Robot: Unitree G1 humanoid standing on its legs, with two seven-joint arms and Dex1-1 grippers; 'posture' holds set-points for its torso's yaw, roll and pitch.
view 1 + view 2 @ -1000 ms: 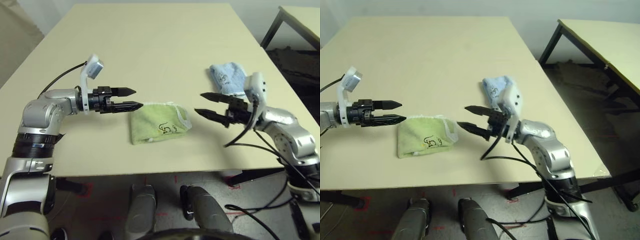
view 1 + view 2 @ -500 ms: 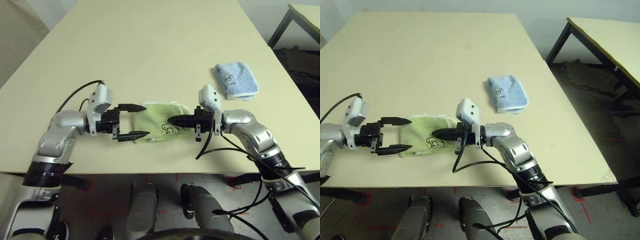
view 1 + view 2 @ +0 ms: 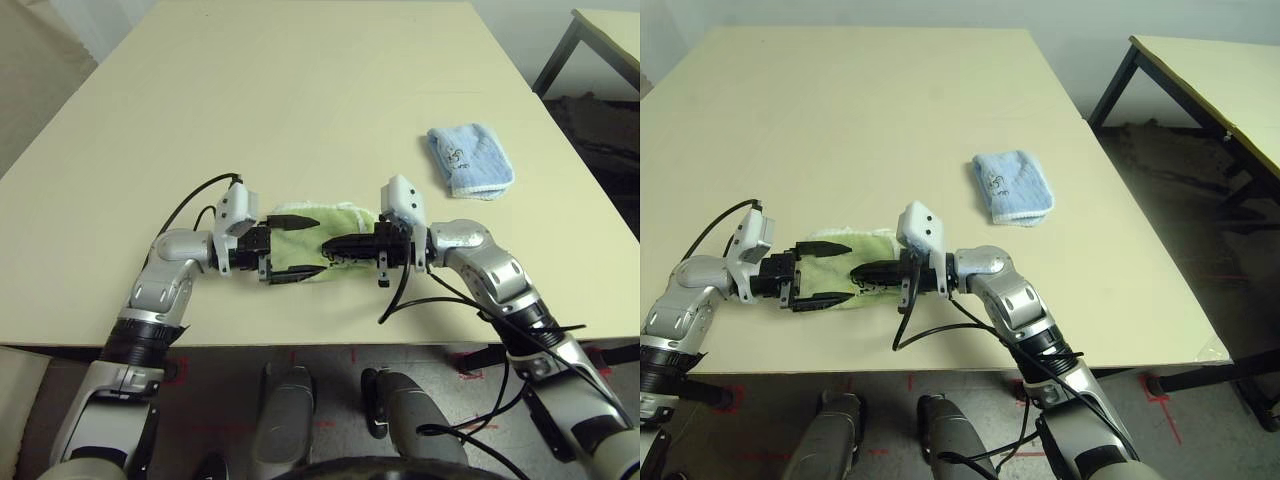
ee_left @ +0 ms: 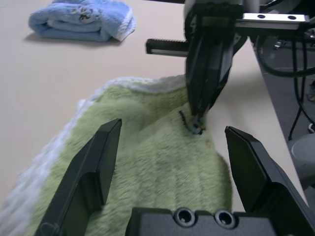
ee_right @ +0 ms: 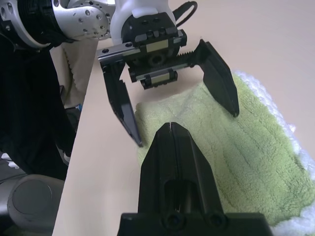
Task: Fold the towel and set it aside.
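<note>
Flanking the green towel from both ends: left end effector, fingers spread, straddles its left edge; right end effector, fingers pressed together with nothing between them, holds its tips above the cloth near the dark doodle. Towel lies near the worktop's front edge, long axis left-right, in line with both arms. Both are equally close. Cloth is light green terry, white edging along the far side, already bunched into a compact rumpled pad. Folded blue towel sits well apart, far right.
</note>
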